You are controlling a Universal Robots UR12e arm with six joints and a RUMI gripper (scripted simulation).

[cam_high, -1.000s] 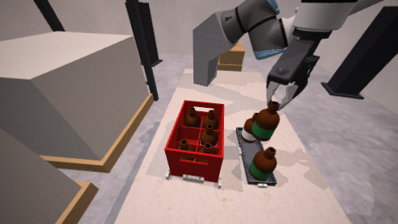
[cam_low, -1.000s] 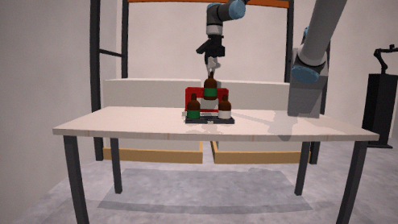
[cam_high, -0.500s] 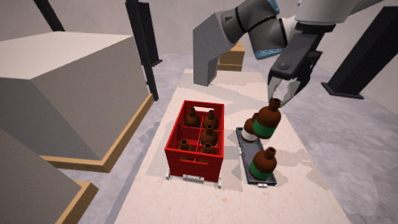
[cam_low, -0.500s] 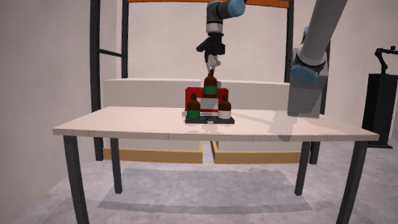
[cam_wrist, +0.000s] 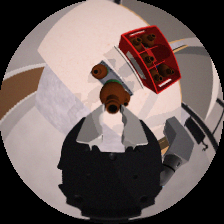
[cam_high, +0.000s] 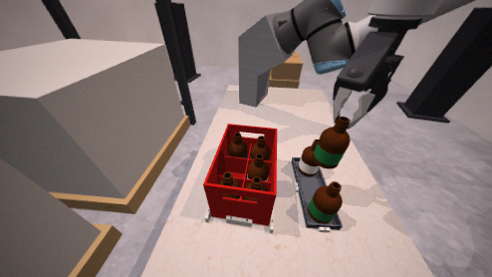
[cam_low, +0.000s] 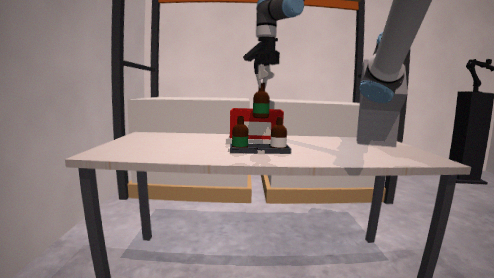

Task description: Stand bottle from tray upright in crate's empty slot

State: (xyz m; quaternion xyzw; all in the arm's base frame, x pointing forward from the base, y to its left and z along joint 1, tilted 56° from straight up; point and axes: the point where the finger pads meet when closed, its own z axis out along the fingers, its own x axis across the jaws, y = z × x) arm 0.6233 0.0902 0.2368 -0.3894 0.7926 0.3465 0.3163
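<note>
Bottle (cam_high: 332,144) with a green label hangs upright above the tray (cam_high: 301,175), at about three o'clock from the crate (cam_high: 242,197) on the desk (cam_high: 279,244). Pincer (cam_high: 350,121) is clamped on its neck, presumably keeping the body plumb for the crate's empty slot.

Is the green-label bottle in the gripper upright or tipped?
Upright: the bottle hangs by its neck from the gripper, above the tray.

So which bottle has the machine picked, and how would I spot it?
Find the red plastic crate on the pale table; beside it lies a dark flat tray. Above that tray hangs a brown green-labelled bottle, the only one lifted, its neck pinched by the black two-jaw gripper.
</note>
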